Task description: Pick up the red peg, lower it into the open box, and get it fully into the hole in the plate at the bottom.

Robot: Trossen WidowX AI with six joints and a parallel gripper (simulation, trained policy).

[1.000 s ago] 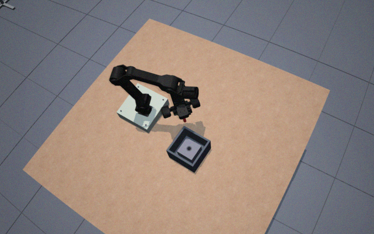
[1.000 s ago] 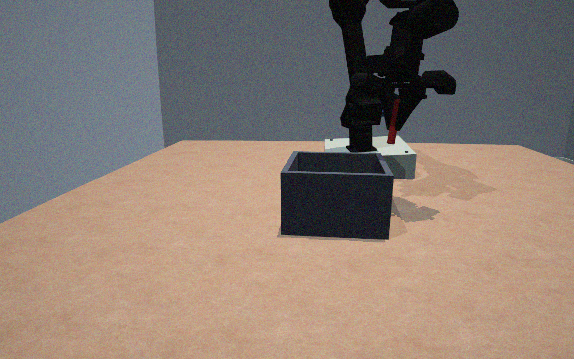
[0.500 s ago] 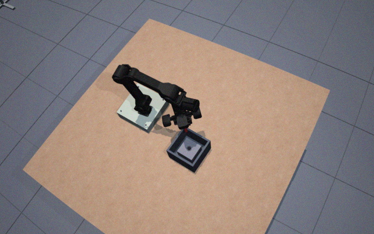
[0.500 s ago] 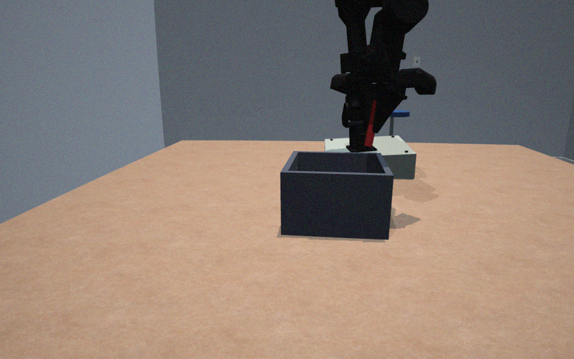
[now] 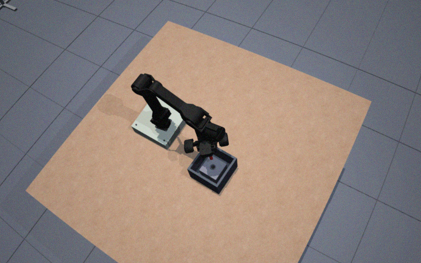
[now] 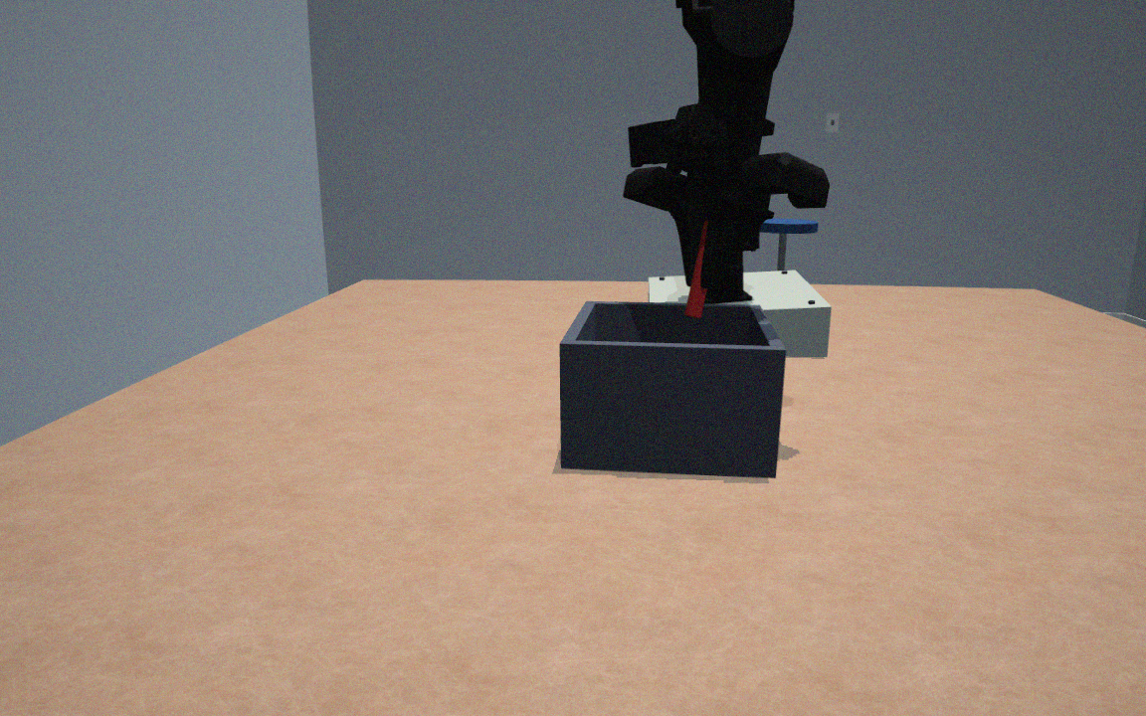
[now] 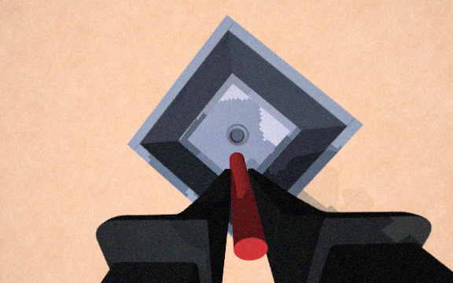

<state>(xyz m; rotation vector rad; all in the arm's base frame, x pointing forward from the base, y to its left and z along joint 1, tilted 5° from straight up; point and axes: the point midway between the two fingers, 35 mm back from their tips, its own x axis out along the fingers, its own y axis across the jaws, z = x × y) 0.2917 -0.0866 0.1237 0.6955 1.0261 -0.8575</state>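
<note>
Your gripper (image 5: 210,153) (image 6: 708,289) (image 7: 238,174) grasps the red peg (image 5: 211,157) (image 6: 696,289) (image 7: 246,212) partway along, leaving its lower end free for insertion; in the wrist view, the hole (image 7: 237,134) lies at twelve o'clock from that tip, inside the open box (image 5: 203,180) (image 6: 670,409) (image 7: 289,72)

Gripper (image 5: 210,156) (image 6: 708,289) (image 7: 238,174), black, parallel-jaw: closed on a slim item, tips angled downward, converging. One arm (image 5: 173,99) (image 6: 733,85), black, six-joint: elbow raised, well above the fingertips; forearm sloping down toward them. Wrist (image 5: 212,130) (image 6: 728,133): above the fingers, slightly tilted.
</note>
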